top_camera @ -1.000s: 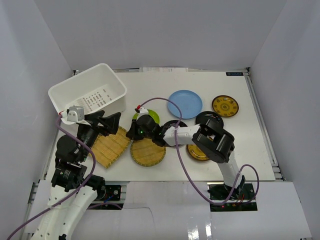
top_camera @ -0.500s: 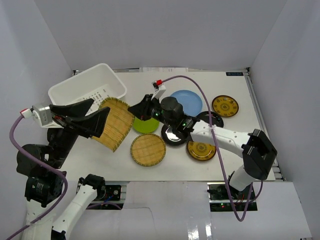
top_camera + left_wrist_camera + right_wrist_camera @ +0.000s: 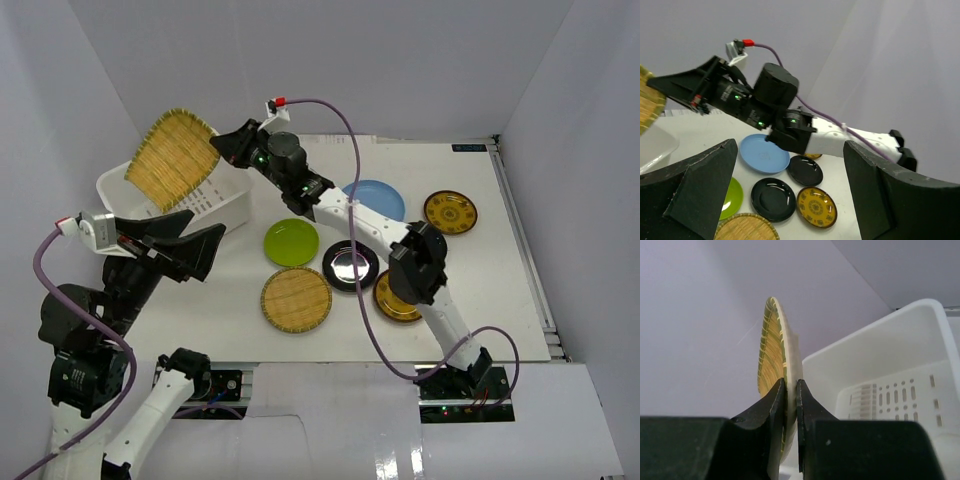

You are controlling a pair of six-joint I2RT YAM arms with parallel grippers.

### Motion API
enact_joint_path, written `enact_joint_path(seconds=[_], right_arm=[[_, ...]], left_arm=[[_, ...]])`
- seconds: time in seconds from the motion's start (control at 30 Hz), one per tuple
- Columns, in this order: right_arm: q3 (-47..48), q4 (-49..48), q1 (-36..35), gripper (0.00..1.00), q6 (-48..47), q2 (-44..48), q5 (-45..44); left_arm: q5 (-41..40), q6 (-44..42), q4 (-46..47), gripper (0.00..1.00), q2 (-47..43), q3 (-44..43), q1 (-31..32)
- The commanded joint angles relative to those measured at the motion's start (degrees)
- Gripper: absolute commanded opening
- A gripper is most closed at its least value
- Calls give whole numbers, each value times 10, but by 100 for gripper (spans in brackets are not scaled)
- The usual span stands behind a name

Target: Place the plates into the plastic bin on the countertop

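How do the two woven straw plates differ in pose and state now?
The held woven plate is clamped by its rim in the right gripper, raised and tilted above the plastic bin; the other woven plate lies flat and free on the countertop. Both are straw-yellow, but only the one on the countertop is round.

So the whole setup sits on a flat white matte tabletop (image 3: 500, 290), boxed in by three plain white panels: a back wall (image 3: 330, 60), a left side wall (image 3: 50, 120) and a right side wall (image 3: 590, 150). A thin grey metal rail (image 3: 525, 250) runs along the tabletop's right edge, and there's a small dark label (image 3: 468, 148) at the far right corner. Along the near edge lies a glossy white front sheet (image 3: 340, 420) that catches a bit of glare. Lighting is soft and even, shadows are faint, and the walls come out slightly lilac-grey.
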State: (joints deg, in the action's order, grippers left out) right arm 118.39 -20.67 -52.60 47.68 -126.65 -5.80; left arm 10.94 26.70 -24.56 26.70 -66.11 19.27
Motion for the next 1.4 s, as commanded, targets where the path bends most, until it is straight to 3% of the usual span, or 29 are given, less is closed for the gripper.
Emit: enact_joint_path(seconds=[0.0,0.07,0.33,0.57,0.6,0.7,0.73,0.8,0.97,1.1,1.2,1.37], right_arm=[[157,-11,-1,8,50,-98,-47],[219,-21,-4,8,50,-146,-73],[237,-88,-25,8,-28,-216,-128],[182,-70,-42,8,-68,-210,-138],[172,-71,-42,12,-72,-205,-138],[139,-66,-44,47,-91,-182,-136],[130,-64,-45,52,-94,-169,-135],[105,-61,-45,60,-102,-157,-134],[70,-48,-44,63,-123,-113,-132],[1,-61,-44,63,-166,-42,-119],[-116,-61,-38,63,-207,81,-120],[-426,-85,7,58,-194,270,-70]], left_arm=[[-21,-9,-22,98,-3,12,9],[-28,-12,-22,98,-3,21,11],[-38,-16,-8,98,10,57,17],[-42,-8,3,98,13,76,17],[-43,-7,3,98,13,79,17],[-51,-8,-4,98,9,93,17],[-53,-7,-13,98,7,97,17],[-58,-5,-22,98,0,104,17],[-67,5,-66,98,-13,114,16],[-79,19,-104,98,-23,123,17],[-87,42,-144,97,-24,135,16],[-32,79,-171,94,15,192,17]])
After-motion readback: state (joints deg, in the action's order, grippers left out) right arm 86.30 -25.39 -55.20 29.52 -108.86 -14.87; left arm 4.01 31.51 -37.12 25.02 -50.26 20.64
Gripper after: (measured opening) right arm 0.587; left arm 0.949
